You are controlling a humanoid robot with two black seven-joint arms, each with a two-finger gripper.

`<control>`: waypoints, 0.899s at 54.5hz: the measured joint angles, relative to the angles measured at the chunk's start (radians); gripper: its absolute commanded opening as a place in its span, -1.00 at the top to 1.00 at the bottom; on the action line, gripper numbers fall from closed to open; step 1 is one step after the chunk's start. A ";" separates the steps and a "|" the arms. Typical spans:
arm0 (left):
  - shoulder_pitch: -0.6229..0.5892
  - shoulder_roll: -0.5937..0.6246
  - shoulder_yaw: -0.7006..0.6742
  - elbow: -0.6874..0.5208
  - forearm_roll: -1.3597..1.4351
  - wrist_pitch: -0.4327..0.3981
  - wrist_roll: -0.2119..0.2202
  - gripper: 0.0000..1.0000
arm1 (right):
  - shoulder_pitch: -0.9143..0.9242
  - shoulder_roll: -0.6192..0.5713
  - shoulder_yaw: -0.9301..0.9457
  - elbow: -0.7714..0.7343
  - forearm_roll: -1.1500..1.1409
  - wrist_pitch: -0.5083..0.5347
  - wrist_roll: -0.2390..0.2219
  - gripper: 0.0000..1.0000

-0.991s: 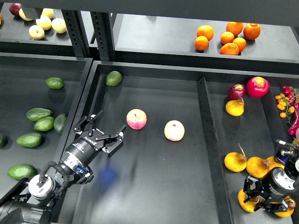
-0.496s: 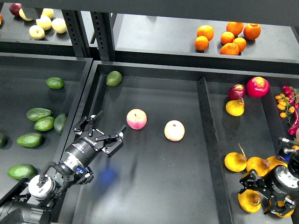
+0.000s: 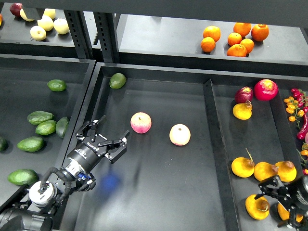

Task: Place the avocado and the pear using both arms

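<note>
Two pink-and-yellow apples [image 3: 140, 122] [image 3: 179, 134] are seen on a black tray [image 3: 159, 192]. An olive-green avocado [image 3: 117, 80] is seen at the tray's far corner. Green avocados [image 3: 44, 127], some paler, are shown on the black left tray [image 3: 29, 72]. Orange-yellow pears [image 3: 265, 171] are grouped at right; one yellow pear [image 3: 242, 110] is seen beside dark red fruit [image 3: 265, 89]. Bright oranges [image 3: 234, 38] are shown on the dark shelf. Pale yellow fruit [image 3: 45, 23] is seen top left. Both grippers [image 3: 102, 140] [image 3: 284, 192] are black.
</note>
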 measured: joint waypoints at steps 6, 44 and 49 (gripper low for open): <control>0.000 0.000 -0.012 0.014 0.000 0.000 0.000 -0.99 | -0.051 -0.044 0.049 0.002 0.062 0.000 0.000 -0.98; 0.007 0.000 -0.022 -0.054 0.004 0.000 0.000 -0.99 | -0.452 0.002 0.752 -0.027 0.466 0.000 0.000 -0.99; 0.002 0.000 -0.022 -0.059 0.006 0.000 0.000 -0.99 | -0.529 0.047 0.865 -0.035 0.473 0.000 0.000 -0.99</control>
